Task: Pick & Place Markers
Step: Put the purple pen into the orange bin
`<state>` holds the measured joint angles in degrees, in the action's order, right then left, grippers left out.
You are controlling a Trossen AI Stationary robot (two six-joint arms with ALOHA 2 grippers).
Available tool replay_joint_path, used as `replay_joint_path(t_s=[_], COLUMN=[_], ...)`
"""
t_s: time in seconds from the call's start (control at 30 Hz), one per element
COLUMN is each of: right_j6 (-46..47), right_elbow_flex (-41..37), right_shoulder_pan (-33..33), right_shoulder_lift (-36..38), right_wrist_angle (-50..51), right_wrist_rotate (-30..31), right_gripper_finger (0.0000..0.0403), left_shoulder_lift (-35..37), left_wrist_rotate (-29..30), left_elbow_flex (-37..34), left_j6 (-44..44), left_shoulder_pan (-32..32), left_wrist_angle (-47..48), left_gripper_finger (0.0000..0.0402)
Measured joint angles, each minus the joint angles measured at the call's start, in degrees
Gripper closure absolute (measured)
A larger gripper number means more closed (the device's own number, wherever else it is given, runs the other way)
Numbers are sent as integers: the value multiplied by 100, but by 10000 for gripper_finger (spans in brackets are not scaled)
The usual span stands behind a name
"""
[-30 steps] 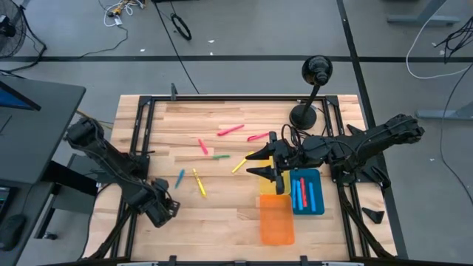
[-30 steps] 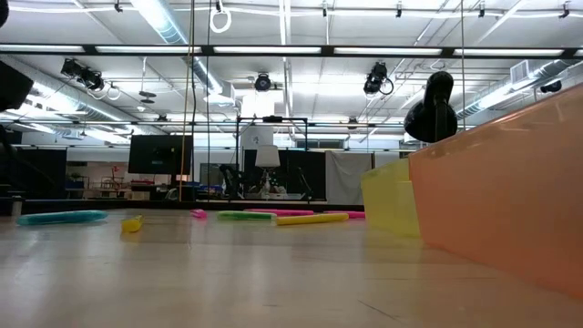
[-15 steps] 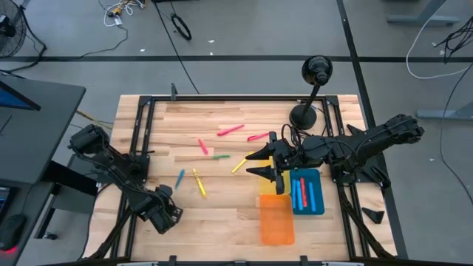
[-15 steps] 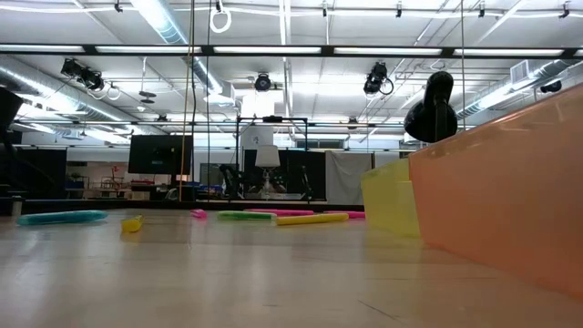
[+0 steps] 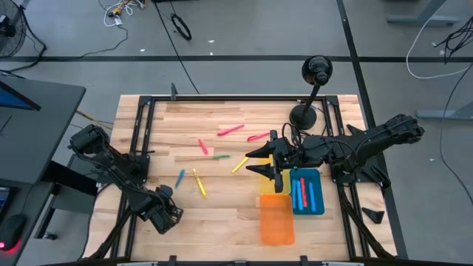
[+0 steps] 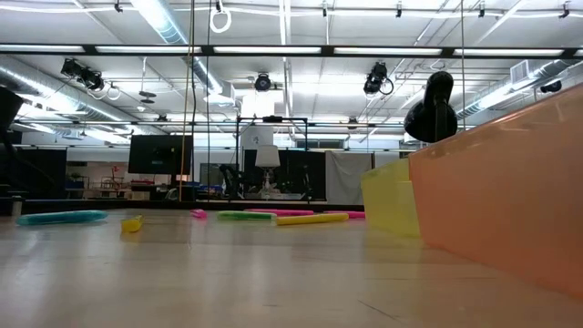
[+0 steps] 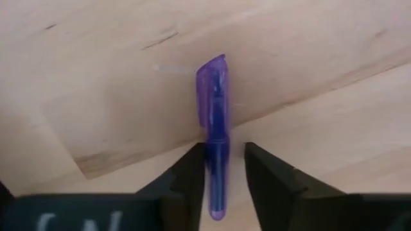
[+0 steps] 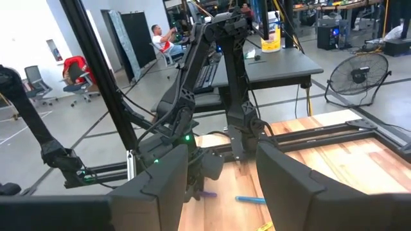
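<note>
A purple marker [image 7: 214,135] lies flat on the wood at the table's near left. My left gripper [image 5: 164,214] points down over it, open, one finger on each side of the marker's near half. Loose markers lie mid-table: blue [image 5: 180,177], yellow [image 5: 199,182], red [image 5: 202,146], green [image 5: 219,157], pink [image 5: 230,130]. My right gripper [image 5: 257,162] hangs level above the table beside the yellow tray [image 5: 267,182], open and holding nothing. The blue tray [image 5: 316,177] holds red and blue markers. My left gripper comes from above, its fingers across the purple marker's width. One finger [image 7: 190,176] lies against the marker's side [image 7: 212,173]. The other finger [image 7: 263,176] stands a little off, with bare wood showing between. The marker rests flat on the table.
An orange tray [image 5: 276,219] sits near the front edge, next to the blue one. A black stand with a round base [image 5: 303,114] rises at the far right. A black frame [image 5: 222,97] runs around the tabletop. Bare wood lies between the loose markers and the near edge.
My left gripper has moved a little toward the table's near edge and down, then kept still.
</note>
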<state>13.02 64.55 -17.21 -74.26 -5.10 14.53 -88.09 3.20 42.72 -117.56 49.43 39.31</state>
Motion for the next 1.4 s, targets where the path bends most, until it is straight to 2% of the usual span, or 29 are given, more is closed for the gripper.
replay_joint_path(t_s=[0.23,0.53,0.67,0.97,1.2,1.4], right_j6=[0,0,36,883,1088,1202], right_elbow_flex=[0,0,0,0,0,0], right_shoulder_pan=[0,0,0,0,-1,0], right_shoulder_lift=[0,0,0,-1,-1,-2], right_wrist_angle=[-2,-2,-2,-2,-9,-126], right_wrist_rotate=[0,-1,-1,-1,-1,-2], right_gripper_finger=[217,217,217,217,217,217], left_shoulder_lift=[3,64,255,632,1044,1391], left_wrist_rotate=[2,-9,186,1407,2899,4208], left_elbow_flex=[1,110,252,1039,1675,2177], left_j6=[274,504,742,1618,2030,2566], left_shoulder_pan=[-1,0,0,0,-13,-13], left_wrist_angle=[-36,4,113,997,1652,1737], left_gripper_finger=[362,361,365,365,365,365])
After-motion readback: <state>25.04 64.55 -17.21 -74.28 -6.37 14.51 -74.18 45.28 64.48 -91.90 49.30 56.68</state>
